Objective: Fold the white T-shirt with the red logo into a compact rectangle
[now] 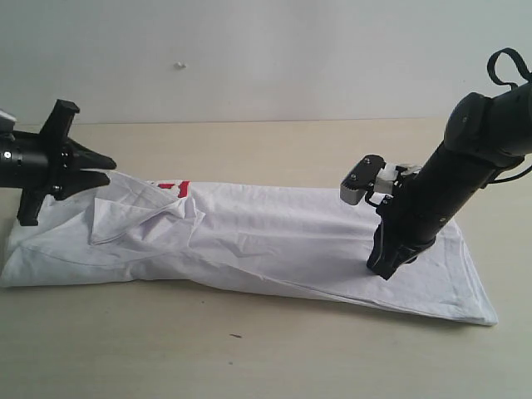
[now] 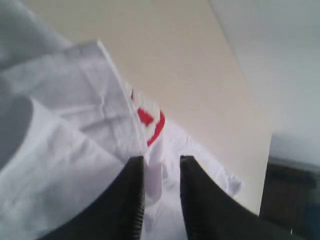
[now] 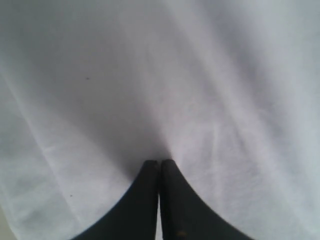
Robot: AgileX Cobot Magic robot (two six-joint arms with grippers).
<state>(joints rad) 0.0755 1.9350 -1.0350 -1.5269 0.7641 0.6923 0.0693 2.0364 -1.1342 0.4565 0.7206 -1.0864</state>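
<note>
The white T-shirt [image 1: 274,237] lies as a long band across the tan table. A bit of the red logo [image 1: 176,188] shows at its far edge, and a curved piece of the red logo [image 2: 152,122] also appears in the left wrist view. My left gripper [image 1: 110,169] hovers at the shirt's left end, where the cloth rises to its tips. Its jaws [image 2: 161,160] stand narrowly apart with a raised fold of the T-shirt [image 2: 60,150] between them, against one finger. My right gripper [image 1: 384,270] is shut, its tips [image 3: 159,162] pressed down on the flat T-shirt [image 3: 200,75] near the right end.
The tan table [image 1: 274,150] runs back to a pale wall. A small dark speck [image 1: 236,336] lies on the table in front of the shirt. A dark block [image 2: 295,195] shows beyond the table's edge in the left wrist view.
</note>
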